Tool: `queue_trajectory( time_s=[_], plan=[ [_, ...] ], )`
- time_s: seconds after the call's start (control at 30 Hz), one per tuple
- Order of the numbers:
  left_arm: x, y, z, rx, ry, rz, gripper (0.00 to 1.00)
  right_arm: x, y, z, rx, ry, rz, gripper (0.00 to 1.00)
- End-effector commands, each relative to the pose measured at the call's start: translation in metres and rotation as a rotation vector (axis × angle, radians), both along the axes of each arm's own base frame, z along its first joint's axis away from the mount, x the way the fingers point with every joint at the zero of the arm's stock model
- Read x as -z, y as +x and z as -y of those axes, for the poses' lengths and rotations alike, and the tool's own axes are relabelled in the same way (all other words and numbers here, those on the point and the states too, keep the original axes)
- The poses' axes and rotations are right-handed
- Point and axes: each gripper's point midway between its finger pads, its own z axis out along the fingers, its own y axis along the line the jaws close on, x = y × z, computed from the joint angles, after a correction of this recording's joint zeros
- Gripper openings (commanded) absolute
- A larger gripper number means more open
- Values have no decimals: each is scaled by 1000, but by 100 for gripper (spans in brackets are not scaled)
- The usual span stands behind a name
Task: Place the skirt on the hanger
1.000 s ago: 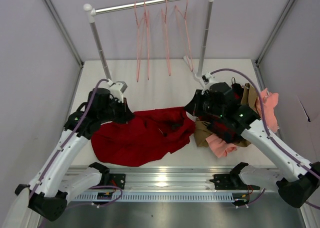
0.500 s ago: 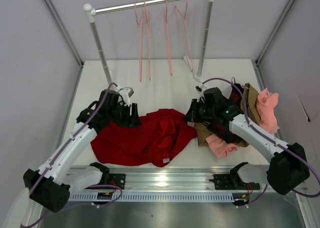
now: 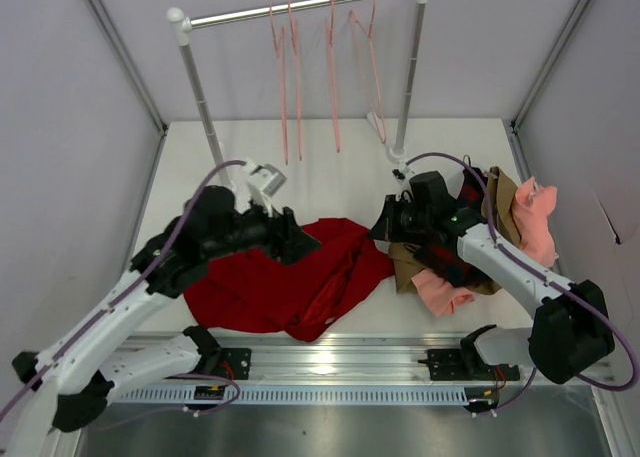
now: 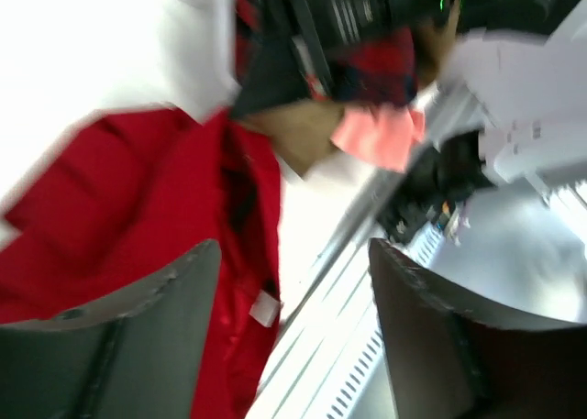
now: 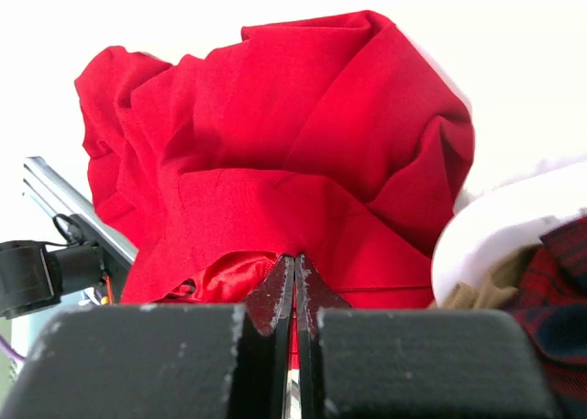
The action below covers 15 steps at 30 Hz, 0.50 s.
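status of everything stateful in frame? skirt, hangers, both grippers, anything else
Deep-red cloth skirt: crumpled on the white table, not on a hanger.
Four salmon-pink wire hangers: hanging on the metal rail, bare.
Left gripper: open, empty, over the skirt.
Right gripper: shut, facing the skirt.
Plaid, tan and pink clothes heap: piled at the table's right.

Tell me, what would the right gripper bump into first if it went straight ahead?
Probably the red skirt. The right gripper, shut, points straight at its bunched cloth in the wrist view, with nothing in between; how near it is I cannot tell.
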Motion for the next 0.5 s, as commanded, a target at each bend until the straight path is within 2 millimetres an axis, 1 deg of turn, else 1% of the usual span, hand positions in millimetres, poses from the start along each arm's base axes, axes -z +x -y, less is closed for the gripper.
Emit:
queue_trajectory(
  time_s=[0.0,0.03,0.07,0.1,0.13,0.17,0.2,0.23,0.27,0.33,0.4,0.43,0.47],
  plan=[
    [38,-6,46,68,20,-98,70,-23,4,6,11,-7,78,0],
    [45,-7,52,75,30,-110,67,-22,2,9,10,-15,80,0],
    [52,-6,59,79,30,-114,63,-27,-1,11,11,-9,96,0],
    [66,-12,70,105,47,-139,62,-22,-7,14,12,-19,81,0],
    [72,-15,76,116,49,-147,59,-21,-10,17,11,-24,81,0],
    [79,-14,84,120,34,-138,58,-21,-16,20,13,-24,89,0],
    [86,-18,92,124,29,-151,58,-19,-21,23,12,-29,82,0],
    [88,-17,96,117,14,-152,59,-18,-25,25,10,-32,83,0],
    [101,-16,97,102,19,-169,59,-17,-28,27,12,-35,87,0],
    [111,-13,105,75,-20,-194,58,-13,-38,34,12,-43,87,0],
    [129,-17,108,51,-28,-217,57,-13,-46,37,1,-42,99,0],
    [128,-15,113,47,-61,-201,57,-7,-50,39,-5,-47,93,0],
    [130,-16,116,40,-71,-198,56,-5,-52,39,-12,-45,98,0]
  ],
)
